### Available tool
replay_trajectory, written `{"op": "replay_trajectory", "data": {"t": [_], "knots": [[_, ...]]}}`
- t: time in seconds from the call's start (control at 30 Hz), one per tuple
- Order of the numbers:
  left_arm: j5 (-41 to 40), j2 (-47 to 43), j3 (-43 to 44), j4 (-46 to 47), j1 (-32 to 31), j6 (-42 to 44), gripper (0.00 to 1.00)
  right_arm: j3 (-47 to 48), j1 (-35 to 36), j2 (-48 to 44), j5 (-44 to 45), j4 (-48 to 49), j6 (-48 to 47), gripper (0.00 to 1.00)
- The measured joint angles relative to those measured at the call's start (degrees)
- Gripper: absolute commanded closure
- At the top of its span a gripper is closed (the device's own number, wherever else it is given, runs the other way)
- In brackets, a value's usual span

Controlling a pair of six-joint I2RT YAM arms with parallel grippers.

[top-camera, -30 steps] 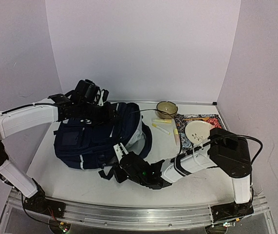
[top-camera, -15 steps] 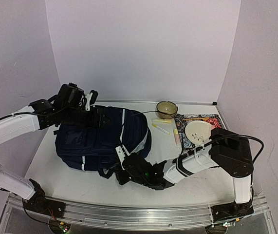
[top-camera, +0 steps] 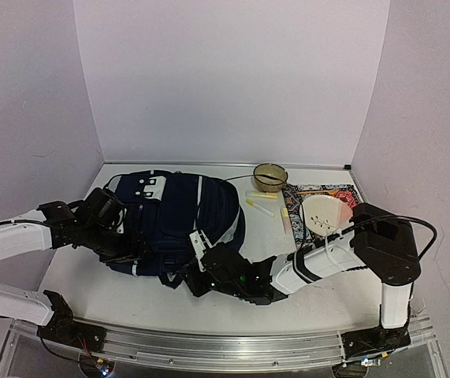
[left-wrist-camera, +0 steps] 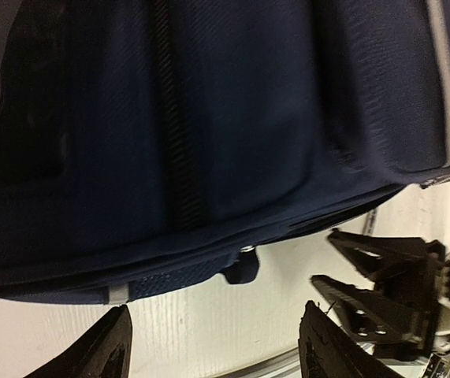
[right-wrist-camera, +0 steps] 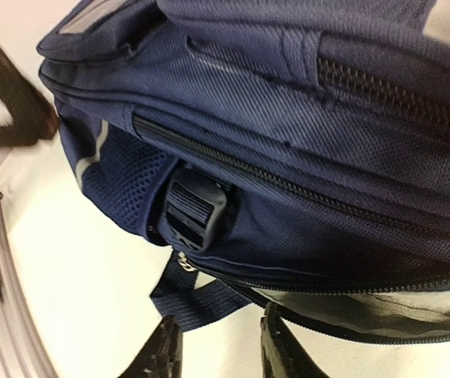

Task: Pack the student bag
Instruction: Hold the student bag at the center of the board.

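Top external view: the student bag, a dark navy backpack with pale stripes, lies flat on the white table, left of centre. My left gripper sits low at the bag's near-left edge. My right gripper sits at the bag's near-right corner. Both are close against the fabric, and from above I cannot tell whether either touches it. To the right of the bag, well apart from both grippers, are a brownish bowl and a white plate resting partly on a patterned mat.

Left wrist view: navy fabric of the bag fills the upper part of the frame. My left gripper's fingers stand wide apart at the bottom, with bare table between them and nothing held. The bag's lower edge lies just ahead of the fingertips, and a black fitting pokes out from under it.

Right wrist view: the bag's side fills most of the frame. A black buckle sits against a mesh panel, and a navy webbing strap trails from beneath it onto the table. My right gripper's fingers are narrowly parted and hold nothing, and the strap lies just ahead of the gap.
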Motion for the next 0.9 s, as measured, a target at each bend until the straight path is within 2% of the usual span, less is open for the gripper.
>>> {"op": "replay_trajectory", "data": {"t": [0.4, 0.7, 0.9], "knots": [[-2.0, 1.5, -5.4, 3.7, -0.1, -7.5, 0.23, 0.0, 0.0, -0.4, -1.4, -0.2, 0.7, 0.55], [-4.2, -3.9, -13.5, 9.2, -0.2, -20.6, 0.22, 0.0, 0.0, -0.4, -1.9, -0.2, 1.0, 0.47], [-4.2, -7.6, -22.6, 21.3, -0.4, -32.4, 0.23, 0.1, 0.0, -0.4, -2.1, -0.2, 0.9, 0.44]]}}
